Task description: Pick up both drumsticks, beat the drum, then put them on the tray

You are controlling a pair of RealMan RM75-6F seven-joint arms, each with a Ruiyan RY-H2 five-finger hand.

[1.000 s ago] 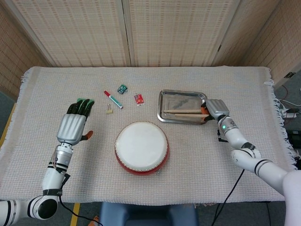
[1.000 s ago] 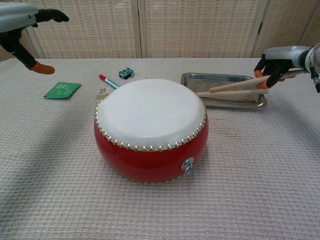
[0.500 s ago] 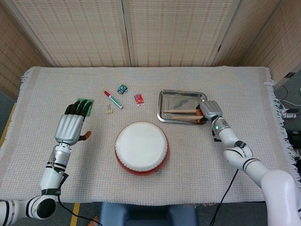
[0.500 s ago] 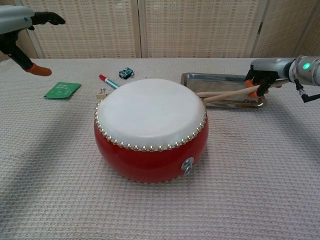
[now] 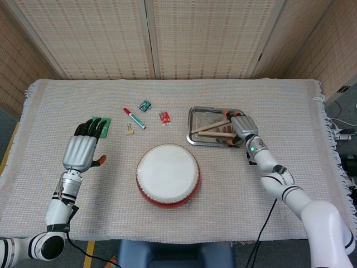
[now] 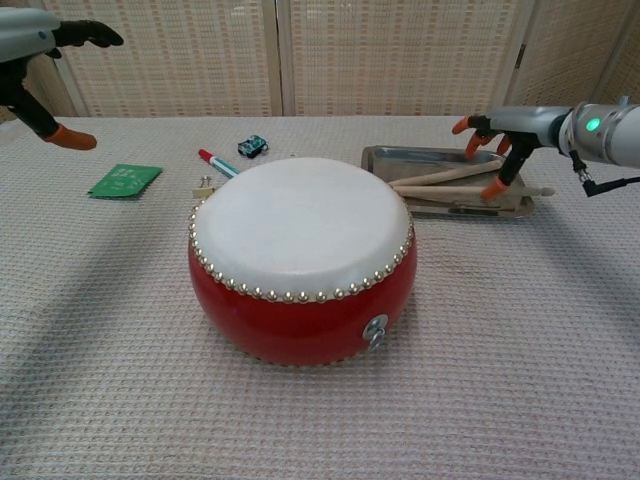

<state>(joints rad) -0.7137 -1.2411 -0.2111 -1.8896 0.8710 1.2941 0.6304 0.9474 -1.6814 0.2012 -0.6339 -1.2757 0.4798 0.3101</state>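
Wooden drumsticks (image 5: 213,129) in steel tray (image 5: 195,116)

Both hands empty, fingers apart.
Left hand (image 5: 82,149) flat, palm down, raised; right hand (image 5: 242,127) spread, arm extended forward.

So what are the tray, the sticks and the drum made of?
The tray looks like polished metal: silvery, with reflections inside. The two sticks lying on it seem to be bare wood, pale tan and matte. The drum has a glossy red body, perhaps lacquered wood, a smooth white skin on top, maybe hide or plastic, and a ring of shiny metal-looking studs.
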